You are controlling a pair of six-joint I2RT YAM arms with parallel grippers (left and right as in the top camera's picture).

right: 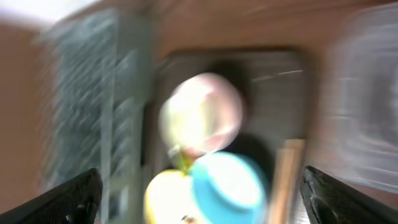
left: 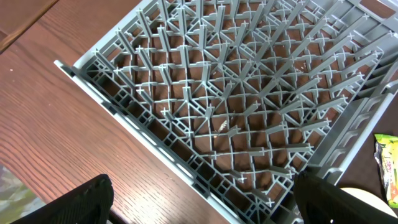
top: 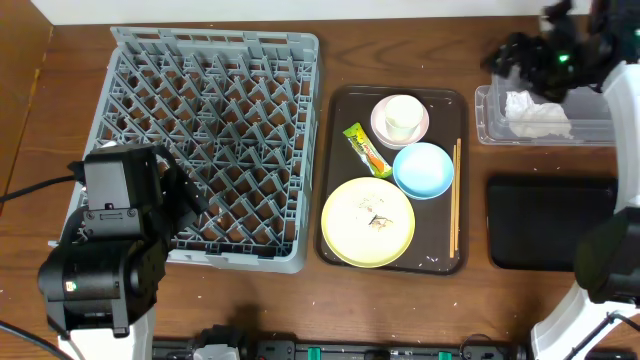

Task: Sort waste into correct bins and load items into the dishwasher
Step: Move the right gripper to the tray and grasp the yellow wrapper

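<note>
closest to me the left hand (left: 205, 194) hangs over the near left corner of the grey dish rack (top: 230, 100), its fingers (left: 90, 199) spread wide with nothing between them but the rack's pegs below. the rack is bare of dishes and takes up the left half of the desk (top: 60, 100). to its right lies the dark brown serving tray (top: 328, 150), and at its near end sits the yellow plate (top: 350, 235) with a few whitish crumbs (top: 377, 217) on it. further right, apart from the serving tray, the shallow black tray (top: 550, 235) rests with nothing in it. a bit deeper on the serving tray the light blue bowl (top: 423, 170) sits just beyond the plate, the wooden chopsticks (top: 456, 200) run along the tray's right edge, and the green-and-orange wrapper (top: 366, 150) lies left of the bowl. beyond that the cream cup (top: 403, 115) stands on the pink saucer (top: 377, 122) at the tray's far end. farthest back on the right, the clear tub (top: 490, 125) holds the crumpled white napkin (top: 537, 115). the right hand (top: 545, 60) hovers over the tub's far side; its own camera is blurred, yet the fingers (right: 68, 199) show wide apart and grip nothing.
</note>
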